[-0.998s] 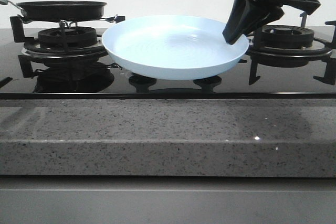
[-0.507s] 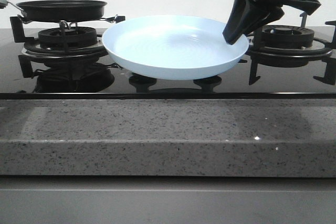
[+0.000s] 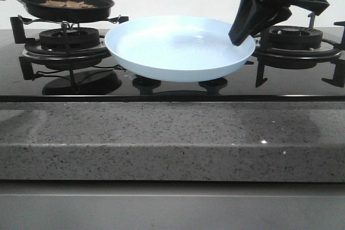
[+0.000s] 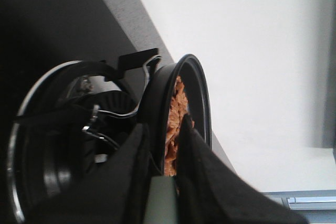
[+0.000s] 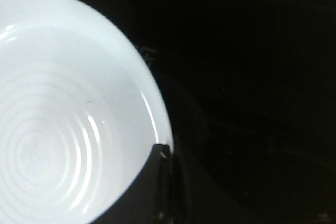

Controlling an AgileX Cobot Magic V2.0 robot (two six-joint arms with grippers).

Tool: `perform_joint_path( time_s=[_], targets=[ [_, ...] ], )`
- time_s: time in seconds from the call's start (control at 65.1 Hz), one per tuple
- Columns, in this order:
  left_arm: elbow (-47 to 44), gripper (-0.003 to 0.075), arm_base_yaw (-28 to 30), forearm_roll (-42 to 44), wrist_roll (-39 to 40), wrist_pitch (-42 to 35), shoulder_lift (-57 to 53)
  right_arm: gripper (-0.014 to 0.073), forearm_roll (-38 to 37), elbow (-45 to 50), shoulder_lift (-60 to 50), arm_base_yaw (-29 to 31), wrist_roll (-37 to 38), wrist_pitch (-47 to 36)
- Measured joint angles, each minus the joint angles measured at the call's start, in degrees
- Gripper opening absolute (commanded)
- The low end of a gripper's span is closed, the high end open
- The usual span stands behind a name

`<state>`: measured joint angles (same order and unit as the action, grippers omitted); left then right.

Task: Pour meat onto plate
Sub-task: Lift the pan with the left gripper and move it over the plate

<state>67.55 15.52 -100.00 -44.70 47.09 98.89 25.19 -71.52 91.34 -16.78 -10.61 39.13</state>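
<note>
The pale blue plate point(image 3: 178, 47) is over the middle of the hob, and it fills the left part of the right wrist view point(image 5: 63, 103). My right gripper point(image 3: 241, 35) is shut on its right rim, seen close in the right wrist view point(image 5: 165, 153). The black frying pan point(image 3: 67, 5) is held above the left burner, tilted a little toward the camera. The tan meat point(image 3: 67, 4) lies inside it. My left gripper point(image 4: 164, 137) is shut on the pan's grey handle point(image 4: 163, 203). The meat point(image 4: 176, 124) shows just beyond the fingers. In the front view the left gripper is almost out of frame at the far left.
The left burner grate point(image 3: 69, 39) stands under the pan, and the right burner grate point(image 3: 296, 39) is behind my right arm. Two hob knobs point(image 3: 145, 83) sit under the plate. A speckled grey counter edge point(image 3: 172, 138) runs along the front.
The pan has risen off the left burner and tipped toward the camera, so the meat shows now. The plate and my right arm have not moved.
</note>
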Motion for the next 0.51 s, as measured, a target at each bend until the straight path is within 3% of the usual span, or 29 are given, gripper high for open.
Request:
perform_joint_path(
  time_s=[0.292,0.507],
  targets=[
    [0.00,-0.0020,-0.71,1.88,-2.85,3.81,-8.63,-0.0068,0.00,0.00,0.00,0.00,0.00,0.00],
    [0.00,-0.0020,-6.04,7.24,-3.26,4.54,-14.52,-0.0068,0.00,0.00,0.00,0.00,0.00,0.00]
  ],
)
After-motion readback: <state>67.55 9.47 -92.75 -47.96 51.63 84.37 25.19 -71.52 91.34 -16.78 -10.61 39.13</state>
